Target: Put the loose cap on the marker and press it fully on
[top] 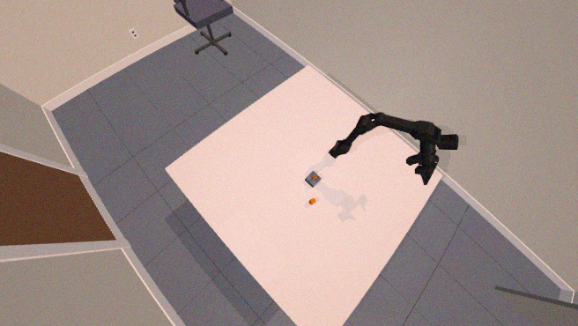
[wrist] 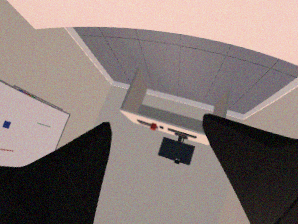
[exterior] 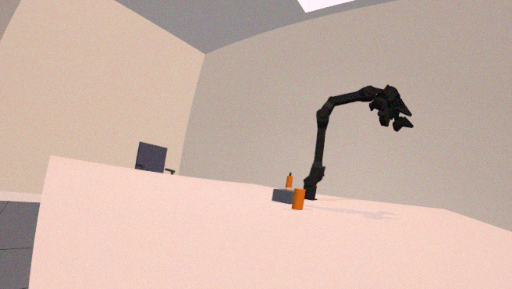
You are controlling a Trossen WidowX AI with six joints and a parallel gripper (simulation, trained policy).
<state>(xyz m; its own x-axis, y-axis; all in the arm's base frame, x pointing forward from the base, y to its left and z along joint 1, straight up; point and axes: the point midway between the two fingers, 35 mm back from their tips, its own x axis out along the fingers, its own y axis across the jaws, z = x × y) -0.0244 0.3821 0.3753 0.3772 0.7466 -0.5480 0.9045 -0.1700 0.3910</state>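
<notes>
The orange marker (top: 314, 177) (exterior: 289, 182) stands upright in the dark grey holder block (top: 312, 184) (exterior: 281, 196), its dark tip pointing up and bare. The orange cap (top: 312, 201) (exterior: 298, 199) stands upright on the table, apart from the block; in the exterior view it partly overlaps the block's right side. My gripper (top: 426, 180) (exterior: 411, 120) (wrist: 157, 124) is open and empty, high above the table's right part and far from the cap and marker. The wrist view shows neither cap nor marker.
The pale table (top: 247, 167) (exterior: 156, 234) bears the arm's base behind the block. A chair (top: 204, 13) (exterior: 151, 157) stands beyond the table. The wrist view shows a dark monitor (wrist: 176, 150) and a whiteboard (wrist: 30, 125) far off in the room.
</notes>
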